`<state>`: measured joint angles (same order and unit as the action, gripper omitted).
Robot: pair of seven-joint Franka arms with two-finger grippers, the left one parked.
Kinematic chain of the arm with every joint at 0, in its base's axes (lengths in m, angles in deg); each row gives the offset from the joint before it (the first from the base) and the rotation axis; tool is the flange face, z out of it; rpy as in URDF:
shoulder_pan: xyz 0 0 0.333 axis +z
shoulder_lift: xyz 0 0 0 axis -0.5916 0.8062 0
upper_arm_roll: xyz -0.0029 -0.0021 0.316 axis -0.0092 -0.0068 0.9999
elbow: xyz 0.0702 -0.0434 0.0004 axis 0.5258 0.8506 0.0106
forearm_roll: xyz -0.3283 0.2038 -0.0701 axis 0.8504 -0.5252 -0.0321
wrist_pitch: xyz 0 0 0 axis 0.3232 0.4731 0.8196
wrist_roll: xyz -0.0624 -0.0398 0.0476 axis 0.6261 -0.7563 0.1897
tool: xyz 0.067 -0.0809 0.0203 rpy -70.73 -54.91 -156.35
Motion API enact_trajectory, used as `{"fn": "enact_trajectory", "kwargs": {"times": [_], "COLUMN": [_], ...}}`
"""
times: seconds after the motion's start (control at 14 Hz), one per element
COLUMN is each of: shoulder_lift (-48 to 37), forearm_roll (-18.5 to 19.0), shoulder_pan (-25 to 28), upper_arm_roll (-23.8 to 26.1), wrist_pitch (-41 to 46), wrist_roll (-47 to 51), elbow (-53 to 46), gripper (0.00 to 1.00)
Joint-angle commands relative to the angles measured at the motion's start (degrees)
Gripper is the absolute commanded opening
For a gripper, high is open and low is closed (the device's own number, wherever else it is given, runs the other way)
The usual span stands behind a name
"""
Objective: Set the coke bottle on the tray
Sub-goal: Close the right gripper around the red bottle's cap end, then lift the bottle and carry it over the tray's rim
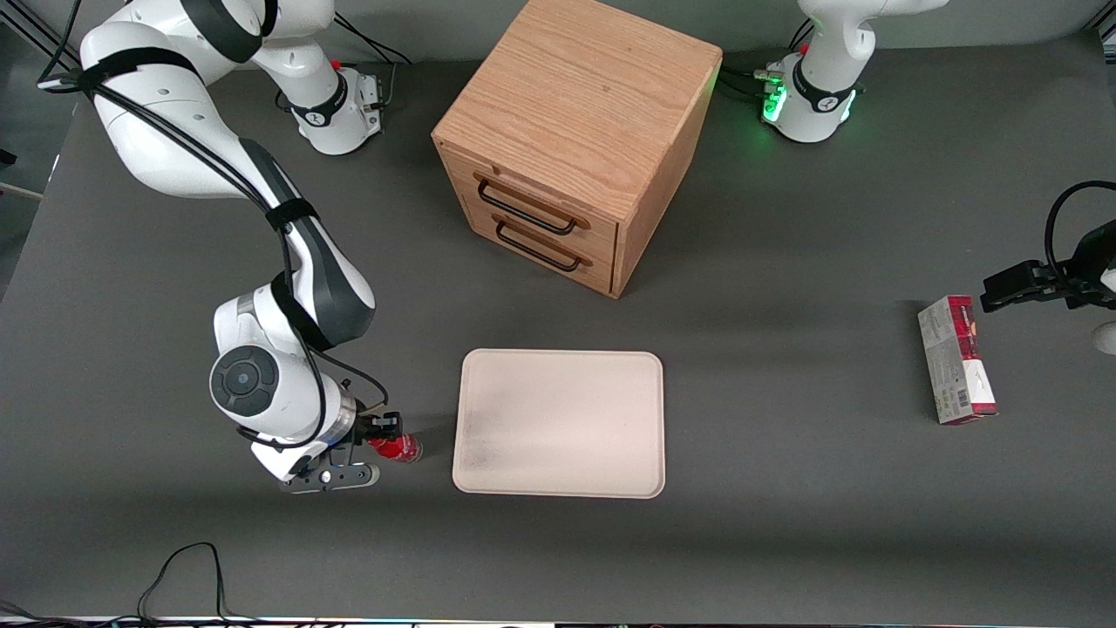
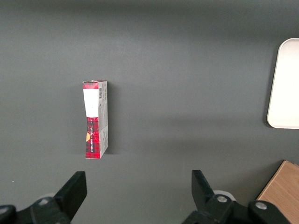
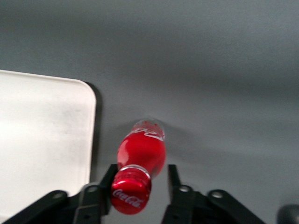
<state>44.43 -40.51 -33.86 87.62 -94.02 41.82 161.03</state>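
The coke bottle (image 1: 399, 448) has a round red cap and a red label. It is on the grey table beside the tray's short edge, toward the working arm's end. In the right wrist view the coke bottle (image 3: 140, 156) has its cap between the fingers of my gripper (image 3: 141, 171). One finger touches the cap and the other stands a little apart from it, so the jaws are open around it. In the front view my gripper (image 1: 381, 433) is low over the bottle. The cream-white tray (image 1: 558, 423) lies flat with nothing on it, and it also shows in the right wrist view (image 3: 42, 135).
A wooden drawer cabinet (image 1: 575, 131) stands farther from the front camera than the tray. A red-and-grey carton (image 1: 956, 358) lies toward the parked arm's end of the table and also shows in the left wrist view (image 2: 96, 119).
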Motion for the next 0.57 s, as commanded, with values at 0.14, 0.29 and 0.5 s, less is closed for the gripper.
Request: {"fn": "enact_trajectory", "kwargs": {"times": [0.14,0.29,0.5], "shoulder_lift": [-1.9,-5.0,-10.3], "forearm_roll": [-2.2,-2.3,-2.2], "shoulder_pan": [-0.4,-0.3,-0.2], "upper_arm_roll": [-0.5,-0.5,-0.2], "wrist_pitch": [-1.0,0.7,13.3], "wrist_roll": [2.0,3.4,3.4], "elbow": [0.9,-0.3,-4.4], "gripper": [0.00,0.00,0.00]}}
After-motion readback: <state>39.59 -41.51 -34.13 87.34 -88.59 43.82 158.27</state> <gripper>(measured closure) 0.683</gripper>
